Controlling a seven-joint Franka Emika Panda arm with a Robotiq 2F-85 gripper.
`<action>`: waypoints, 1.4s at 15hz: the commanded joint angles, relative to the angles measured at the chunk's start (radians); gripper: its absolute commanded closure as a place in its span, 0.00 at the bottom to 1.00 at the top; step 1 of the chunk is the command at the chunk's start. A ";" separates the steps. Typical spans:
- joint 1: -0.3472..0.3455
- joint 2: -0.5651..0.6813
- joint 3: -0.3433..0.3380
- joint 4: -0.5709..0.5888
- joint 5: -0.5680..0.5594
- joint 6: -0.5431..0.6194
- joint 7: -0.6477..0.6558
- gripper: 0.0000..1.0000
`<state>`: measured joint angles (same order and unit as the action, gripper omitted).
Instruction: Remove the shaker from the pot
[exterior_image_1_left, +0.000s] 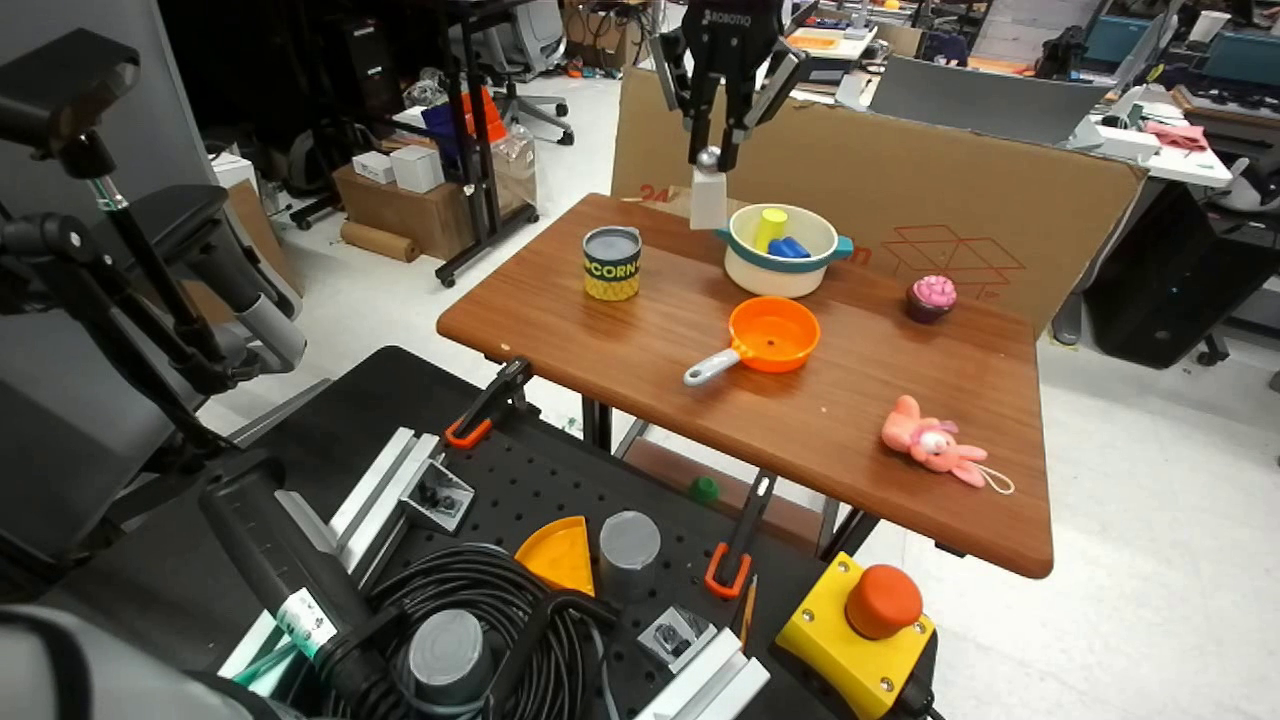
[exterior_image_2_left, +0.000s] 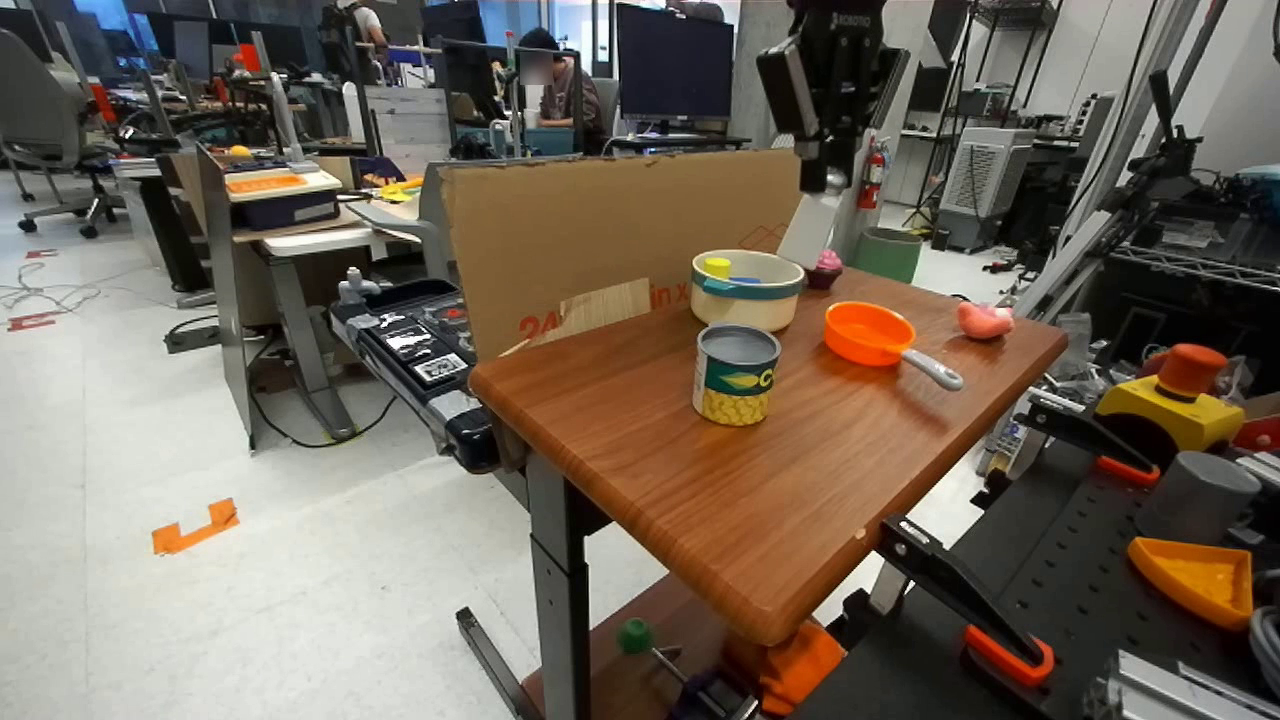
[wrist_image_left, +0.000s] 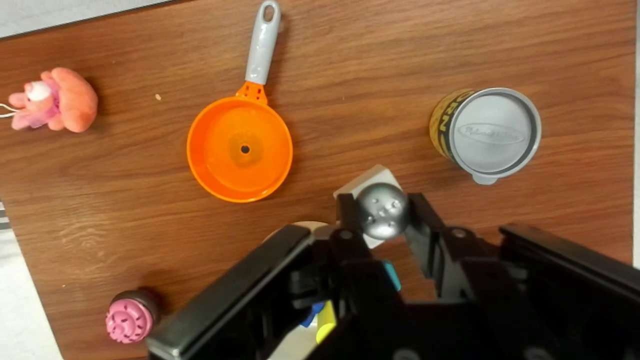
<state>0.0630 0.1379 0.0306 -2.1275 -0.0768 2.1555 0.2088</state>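
Observation:
The shaker is a white block-like body (exterior_image_1_left: 708, 203) with a round silver top. It also shows in an exterior view (exterior_image_2_left: 810, 232), tilted, and in the wrist view (wrist_image_left: 382, 210). My gripper (exterior_image_1_left: 714, 158) is shut on its silver top and holds it in the air above the table. In the wrist view the shaker is outside the cream pot's rim. The cream pot (exterior_image_1_left: 770, 278), with teal band and handles, holds a yellow cylinder (exterior_image_1_left: 770, 226) and a blue piece (exterior_image_1_left: 789, 247). The small orange pot (exterior_image_1_left: 775, 335) with a grey handle stands with nothing in it.
A corn can (exterior_image_1_left: 612, 263) stands beside the cream pot. A pink cupcake (exterior_image_1_left: 931, 299) and a pink plush toy (exterior_image_1_left: 935, 440) lie on the wooden table (exterior_image_1_left: 640, 360). A cardboard wall (exterior_image_1_left: 900, 190) rises behind the table's far edge. Clamps sit at the near edge.

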 joint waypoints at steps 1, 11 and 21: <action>-0.006 0.007 -0.013 0.003 -0.026 -0.021 0.018 0.93; 0.014 0.042 0.008 0.024 -0.045 -0.238 -0.038 0.93; 0.068 0.055 0.040 0.009 -0.195 -0.298 -0.023 0.93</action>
<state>0.1145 0.1867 0.0625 -2.1280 -0.2217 1.8813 0.1789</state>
